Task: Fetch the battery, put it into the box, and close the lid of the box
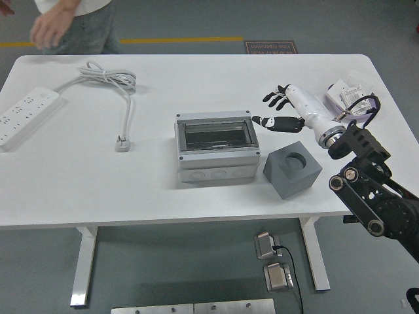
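The grey box (216,150) sits at the table's middle with its clear lid (215,134) lying flat and closed over the dark inside. The battery cannot be made out through the lid. My right hand (277,108) hovers to the right of the box, apart from it, its black fingers (275,98) spread and holding nothing. Just below that hand stands a grey block (292,169) with a round hole in its top. My left arm is out of sight.
A white power strip (24,116) with its cable and plug (122,144) lies at the left. A purple tray (354,99) of small packets sits at the far right. A person (65,26) stands at the top left corner, away from the table.
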### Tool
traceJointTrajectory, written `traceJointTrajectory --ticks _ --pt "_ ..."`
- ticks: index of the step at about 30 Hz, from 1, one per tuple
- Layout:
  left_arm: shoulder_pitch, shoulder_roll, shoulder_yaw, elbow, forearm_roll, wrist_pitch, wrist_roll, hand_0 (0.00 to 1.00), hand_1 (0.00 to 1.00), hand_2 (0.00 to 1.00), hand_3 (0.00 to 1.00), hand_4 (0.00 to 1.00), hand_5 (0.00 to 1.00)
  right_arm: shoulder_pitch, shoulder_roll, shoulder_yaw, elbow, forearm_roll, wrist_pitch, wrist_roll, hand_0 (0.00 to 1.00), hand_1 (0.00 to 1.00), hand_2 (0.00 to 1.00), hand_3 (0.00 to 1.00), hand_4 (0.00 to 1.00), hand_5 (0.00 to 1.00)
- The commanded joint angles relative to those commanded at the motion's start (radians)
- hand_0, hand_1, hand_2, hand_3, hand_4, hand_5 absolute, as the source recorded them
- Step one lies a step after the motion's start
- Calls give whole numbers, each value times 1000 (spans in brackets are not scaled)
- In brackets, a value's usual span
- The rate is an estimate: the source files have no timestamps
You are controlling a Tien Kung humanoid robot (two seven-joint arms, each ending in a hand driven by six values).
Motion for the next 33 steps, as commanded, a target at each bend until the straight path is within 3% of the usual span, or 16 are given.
traceJointTrajectory --ticks 8,18,28,33 --pt "6 -4 -2 0 0 -1 1 656 646 618 646 693 268 -140 22 168 3 33 -30 61 668 492 562 608 919 532" --pt "9 -7 -1 0 -4 -2 2 655 646 618 646 693 269 -259 66 345 -10 109 -74 124 626 491 560 611 923 547" --pt "6 1 -4 0 2 -2 2 656 645 618 646 693 269 -332 85 356 -20 134 -105 145 623 491 564 614 923 550" --pt "8 2 -4 0 1 -2 3 655 646 618 645 693 269 -376 86 326 -8 25 -60 84 629 488 560 615 921 551"
